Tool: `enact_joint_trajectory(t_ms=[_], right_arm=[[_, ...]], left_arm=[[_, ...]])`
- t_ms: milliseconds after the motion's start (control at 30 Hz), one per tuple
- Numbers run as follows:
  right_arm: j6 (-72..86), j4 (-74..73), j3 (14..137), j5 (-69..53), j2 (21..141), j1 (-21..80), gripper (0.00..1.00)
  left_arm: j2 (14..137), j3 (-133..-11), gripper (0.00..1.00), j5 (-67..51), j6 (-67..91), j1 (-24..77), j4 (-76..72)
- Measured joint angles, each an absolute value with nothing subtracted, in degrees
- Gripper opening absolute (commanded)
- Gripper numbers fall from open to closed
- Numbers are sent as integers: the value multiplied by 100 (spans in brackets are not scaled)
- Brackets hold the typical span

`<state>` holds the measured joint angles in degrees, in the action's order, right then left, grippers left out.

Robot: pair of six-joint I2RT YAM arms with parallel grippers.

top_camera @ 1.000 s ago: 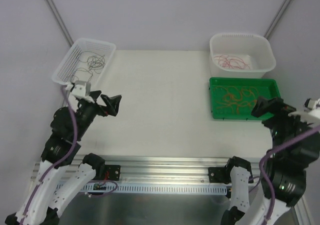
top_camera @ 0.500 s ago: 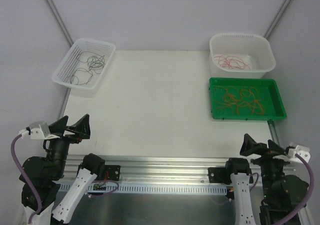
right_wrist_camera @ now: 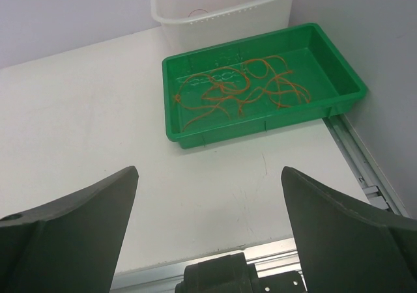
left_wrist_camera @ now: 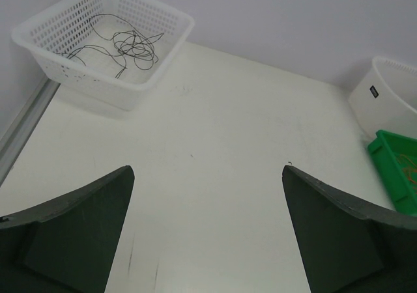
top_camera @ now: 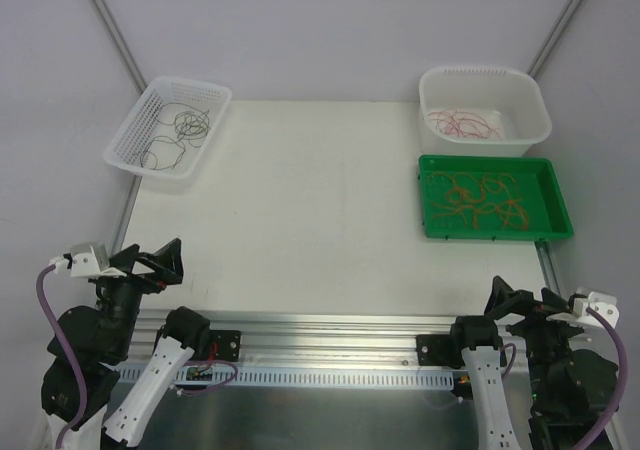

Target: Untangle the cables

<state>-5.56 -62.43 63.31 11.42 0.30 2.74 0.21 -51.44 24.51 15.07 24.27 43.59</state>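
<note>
Behind the shallow green plastic tray (top_camera: 432, 232) of thin orange cables (top_camera: 485, 196), red cables (top_camera: 462, 123) are lying in a white tub (top_camera: 530, 120), dark cables (top_camera: 178, 128) far left in a white mesh basket (top_camera: 125, 145). Nearer, the left gripper (top_camera: 150, 255) and right gripper (top_camera: 522, 300) are hanging fully open and empty, probably parked since colours look sorted.

Left wrist view crops the green tray (left_wrist_camera: 389, 153) and white tub (left_wrist_camera: 384, 97)
</note>
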Motion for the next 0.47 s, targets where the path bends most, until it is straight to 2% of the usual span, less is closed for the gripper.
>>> enact_joint_trajectory(t_ms=[467], right_arm=[[-650,-6294,6348,1160,30,333,97]], left_arm=[[21,-5146,99,2475,1579,2427,4598]])
